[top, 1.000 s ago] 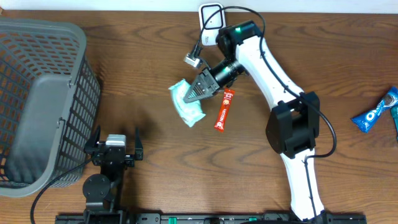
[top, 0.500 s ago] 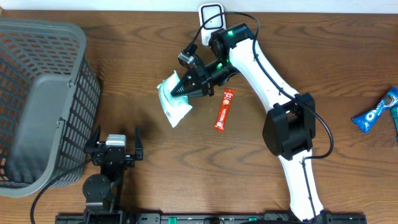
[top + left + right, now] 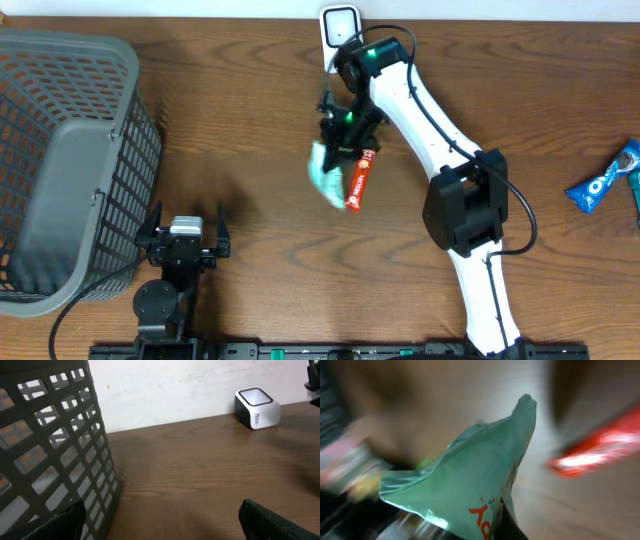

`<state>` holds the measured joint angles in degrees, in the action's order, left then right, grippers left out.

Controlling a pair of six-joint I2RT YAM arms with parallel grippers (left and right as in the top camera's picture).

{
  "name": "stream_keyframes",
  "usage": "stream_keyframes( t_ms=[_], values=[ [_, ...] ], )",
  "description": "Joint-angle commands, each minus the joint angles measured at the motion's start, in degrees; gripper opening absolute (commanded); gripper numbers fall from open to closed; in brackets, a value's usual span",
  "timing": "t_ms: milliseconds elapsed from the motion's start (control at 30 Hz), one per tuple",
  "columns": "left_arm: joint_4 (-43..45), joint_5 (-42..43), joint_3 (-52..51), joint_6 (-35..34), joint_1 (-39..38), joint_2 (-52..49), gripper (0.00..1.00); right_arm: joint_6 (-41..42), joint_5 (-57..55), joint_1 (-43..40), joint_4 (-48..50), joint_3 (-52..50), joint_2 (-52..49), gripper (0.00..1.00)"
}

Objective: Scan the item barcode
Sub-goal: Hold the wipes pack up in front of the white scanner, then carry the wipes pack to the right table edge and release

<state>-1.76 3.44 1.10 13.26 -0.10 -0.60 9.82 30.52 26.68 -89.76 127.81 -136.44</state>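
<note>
Right pincer [image 3: 334, 153] swung teal packet [image 3: 326, 178] rightward — now beside red sachet [image 3: 359, 181].

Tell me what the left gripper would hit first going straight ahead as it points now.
Probably nothing: the left gripper faces bare table up to the wall. The basket sits close on its left, the scanner well off right, though depth is hard to judge.

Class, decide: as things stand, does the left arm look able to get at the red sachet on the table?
Probably not cleanly. The red sachet lies beside the teal packet held by the right end effector, which hangs on the side the open left end effector would approach from.
</note>
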Motion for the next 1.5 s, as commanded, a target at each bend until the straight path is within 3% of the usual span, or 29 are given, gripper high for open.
stream_keyframes(
  t_ms=[0,100,333,833,1200,1467],
  values=[
    [-2.08,-0.07,-0.87,-0.72,0.20,0.33,0.98,4.28,-15.67,-0.44,5.86,0.68,3.72,0.01],
    [-2.08,-0.07,-0.87,-0.70,0.20,0.33,0.98,-0.26,-18.27,-0.44,16.02,0.68,3.80,0.01],
    [-2.08,-0.07,-0.87,-0.70,0.20,0.33,0.98,-2.49,-32.06,-0.61,39.28,0.68,3.63,0.01],
    [-2.08,-0.07,-0.87,-0.72,0.20,0.31,0.98,-18.10,-37.53,-2.89,68.96,0.68,-0.66,0.01],
    [-2.08,-0.07,-0.87,-0.70,0.20,0.33,0.98,-31.93,-42.86,-1.73,77.88,0.68,-7.08,0.01],
    [-2.08,-0.07,-0.87,-0.70,0.20,0.33,0.98,-33.57,-47.23,-1.03,77.75,0.68,-7.39,0.01]
  ],
)
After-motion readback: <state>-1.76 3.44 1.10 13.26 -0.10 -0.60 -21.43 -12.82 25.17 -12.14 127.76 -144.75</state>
